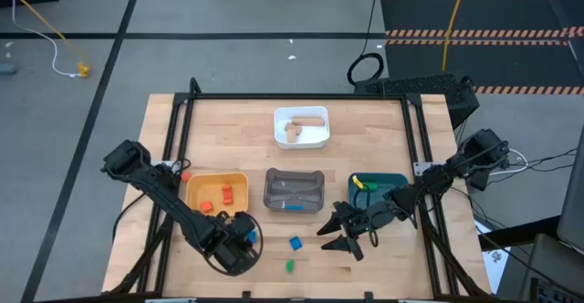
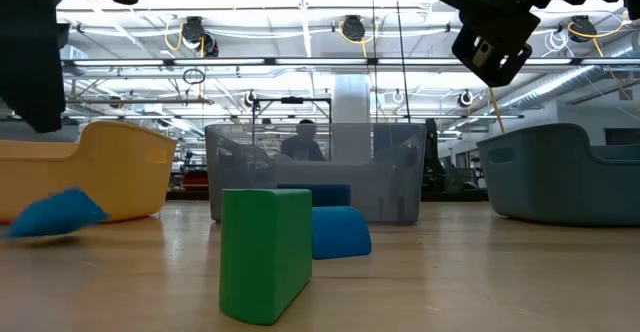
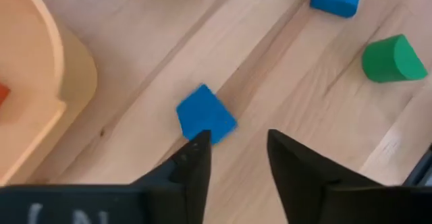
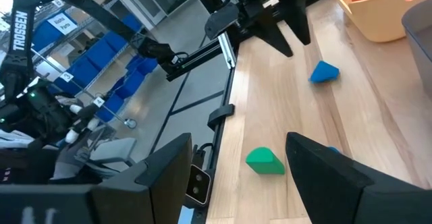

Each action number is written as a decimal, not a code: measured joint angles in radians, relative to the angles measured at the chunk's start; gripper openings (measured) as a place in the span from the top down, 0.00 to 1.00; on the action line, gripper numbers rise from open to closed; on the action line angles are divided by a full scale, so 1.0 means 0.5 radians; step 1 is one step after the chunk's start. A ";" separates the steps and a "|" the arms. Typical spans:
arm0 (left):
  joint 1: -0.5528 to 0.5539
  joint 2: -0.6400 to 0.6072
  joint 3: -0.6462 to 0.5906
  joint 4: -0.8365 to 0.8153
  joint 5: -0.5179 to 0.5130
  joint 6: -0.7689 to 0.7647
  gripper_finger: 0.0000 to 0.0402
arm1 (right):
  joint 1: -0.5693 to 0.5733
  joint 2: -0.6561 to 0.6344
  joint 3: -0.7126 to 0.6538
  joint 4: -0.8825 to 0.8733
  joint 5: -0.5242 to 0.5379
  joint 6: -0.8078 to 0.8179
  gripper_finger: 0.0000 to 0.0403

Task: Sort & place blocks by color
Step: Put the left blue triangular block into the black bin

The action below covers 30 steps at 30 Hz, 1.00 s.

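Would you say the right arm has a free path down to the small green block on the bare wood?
Probably yes: the right hand hovers open beside the green block, with nothing between.

blue block [image 3: 206, 116] | green block [image 3: 393, 59] | yellow tray [image 1: 217, 194] w/ red-orange blocks [image 1: 227, 193]

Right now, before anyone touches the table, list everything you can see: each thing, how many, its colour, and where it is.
white tray: one, white, far middle
yellow tray: one, yellow, left of the row
grey tray: one, grey, middle of the row
teal tray: one, teal, right of the row
tan blocks: at least two, tan, in white tray
red-orange blocks: at least three, in and beside yellow tray
blue block: one, in grey tray
loose blue blocks: two, on bare wood, one just beyond the left tool's fingertips
green blocks: two, one near edge, one in teal tray
left tool: open, near-left
right tool: open, before teal tray
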 joint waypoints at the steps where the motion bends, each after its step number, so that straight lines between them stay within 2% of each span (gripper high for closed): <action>1: -0.001 0.000 0.000 0.008 0.001 -0.004 0.61 | 0.000 0.000 0.000 0.000 0.000 0.000 0.43; 6: -0.002 0.018 0.003 0.018 0.009 -0.257 0.54 | 0.000 0.000 0.000 0.002 0.000 0.000 0.43; 9: 0.013 0.021 0.003 0.026 -0.026 -0.482 0.53 | 0.000 0.000 0.000 0.002 0.000 0.000 0.43; 15: 0.045 0.134 0.005 0.060 -0.099 -0.742 0.53 | 0.000 0.000 0.000 0.002 0.000 0.000 0.43; 22: 0.046 0.235 0.005 0.082 -0.099 -0.897 0.52 | 0.000 0.000 0.000 0.002 0.000 0.000 0.43; 30: 0.068 0.232 0.005 0.086 -0.144 -0.891 0.37 | 0.000 0.000 0.000 0.002 0.000 0.000 0.43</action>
